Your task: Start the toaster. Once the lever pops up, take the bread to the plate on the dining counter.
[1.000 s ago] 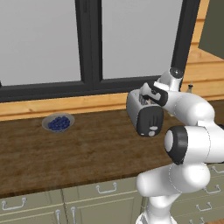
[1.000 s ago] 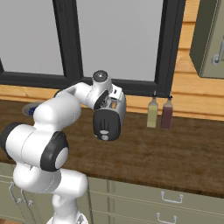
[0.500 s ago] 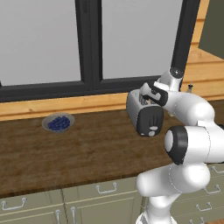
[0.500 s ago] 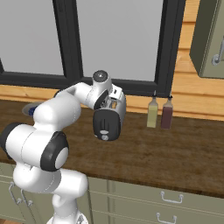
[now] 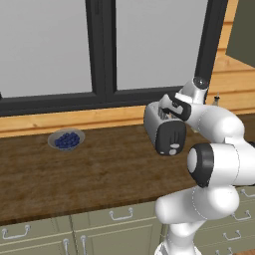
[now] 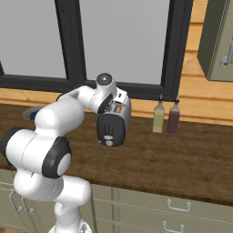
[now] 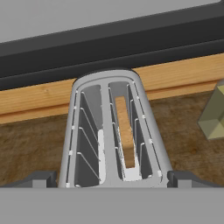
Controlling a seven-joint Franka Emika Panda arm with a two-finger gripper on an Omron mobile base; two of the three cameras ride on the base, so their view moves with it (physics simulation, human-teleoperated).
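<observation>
The tool (image 7: 112, 179) is hovering directly over the toaster (image 5: 164, 128), its jaws spread wide and gripping nothing, one dark fingertip (image 7: 37, 179) showing at 8 o'clock and the other at 4 o'clock of the hand view. The toaster is standing on the wood-grain counter (image 5: 99, 174), in front of the window, at about 3 o'clock from the bowl of blueberries (image 5: 66, 140). The bread (image 7: 124, 138) is sitting upright in the right-hand slot, its top edge below the rim.

Judging from this, the step in hand is either pressing the lever or reaching for the slice; I cannot tell whether the lever is down. To lift the slice well, the tool should be descending straight, fingers straddling the thin tan slice without scraping the slot wires.

The toaster is looking rounded and silver-grey, its dark front panel carrying a round knob.
</observation>
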